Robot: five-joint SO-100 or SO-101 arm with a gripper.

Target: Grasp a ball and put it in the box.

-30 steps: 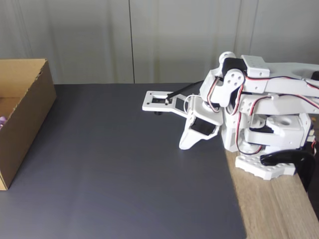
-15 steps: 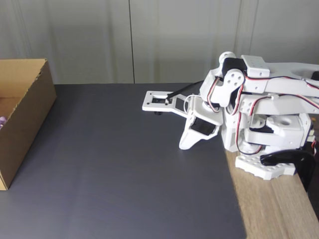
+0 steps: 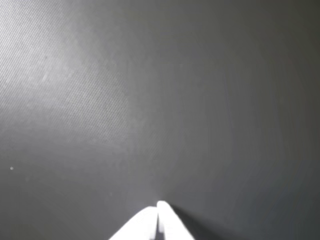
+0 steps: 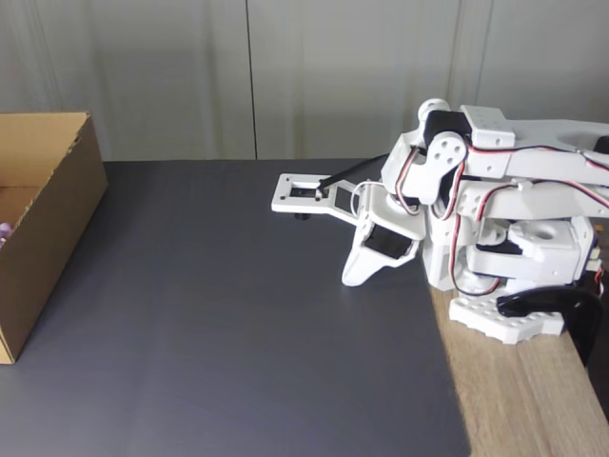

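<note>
Nothing had changed over the last second: in the fixed view my arm (image 4: 476, 205) lay folded back over its base exactly as it had in the two earlier pictures, and my gripper (image 4: 350, 276) pointed nearly level across the dark mat (image 4: 238, 314) with its tip just above or on the surface, I could not tell which. My fingers were pressed together with nothing between them; in the wrist view the two white fingertips (image 3: 150, 225) met at a point over bare mat. The ball (image 4: 5, 231) was a small sliver of pink at the left edge of the fixed view, lying inside the box (image 4: 52, 228), well apart from me across the mat. I judged from this that the work was finished: the ball sat where the task wanted it, I held nothing, and I was parked at rest. With no motion from one picture to the next, I took it that I had only to stay put, and saw no risk to the ball.
</note>
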